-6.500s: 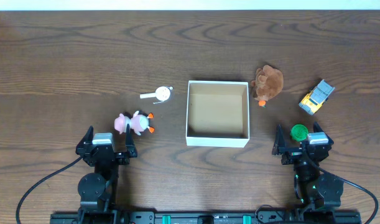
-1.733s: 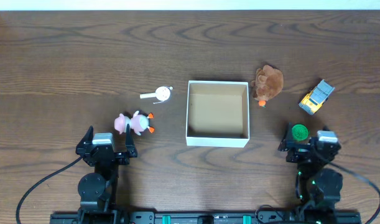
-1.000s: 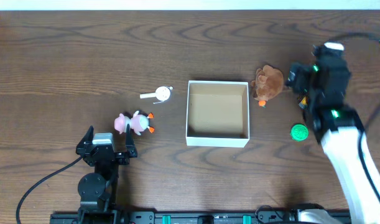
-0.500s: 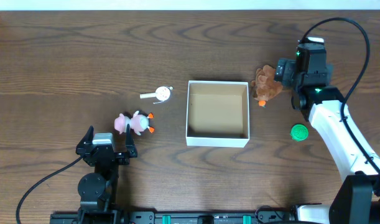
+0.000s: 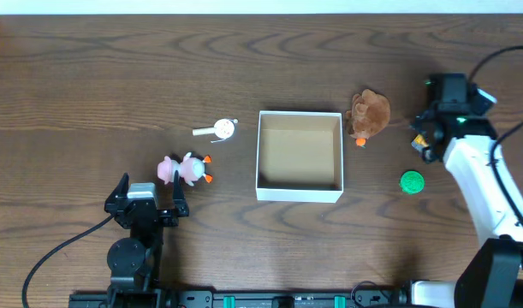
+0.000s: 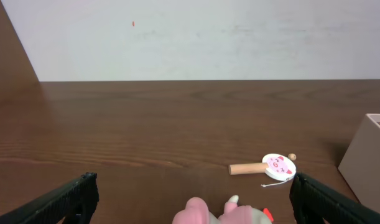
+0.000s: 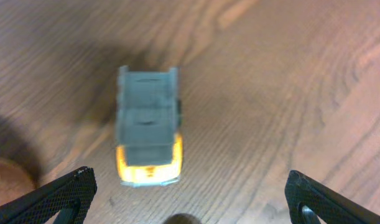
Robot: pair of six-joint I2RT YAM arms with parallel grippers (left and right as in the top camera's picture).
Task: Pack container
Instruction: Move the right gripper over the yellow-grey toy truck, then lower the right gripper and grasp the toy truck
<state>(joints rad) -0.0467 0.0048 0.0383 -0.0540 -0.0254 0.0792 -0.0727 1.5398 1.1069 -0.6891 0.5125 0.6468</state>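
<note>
The container (image 5: 300,193), a square white box with a brown inside, holds nothing and sits mid-table. My right gripper (image 5: 434,128) hangs open over a yellow and grey toy truck (image 7: 147,127), which the arm mostly hides in the overhead view. In the right wrist view its fingers (image 7: 59,198) stand wide apart, and the truck lies on the wood ahead of the gripper (image 7: 190,205). My left gripper (image 5: 150,190) rests open at the front left, just in front of a pink toy (image 5: 184,169). That pink toy (image 6: 224,214) lies ahead of the open fingers (image 6: 59,199).
A brown plush (image 5: 370,114) lies right of the container. A green disc (image 5: 412,181) lies at front right. A white round toy with a wooden handle (image 5: 216,129) lies left of the container and shows in the left wrist view (image 6: 267,166). The container's wall (image 6: 370,155) shows at far right.
My right arm rose from its rest spot at front right, swung over the brown plush, then moved right over the toy truck. The left arm and all toys stayed put.
</note>
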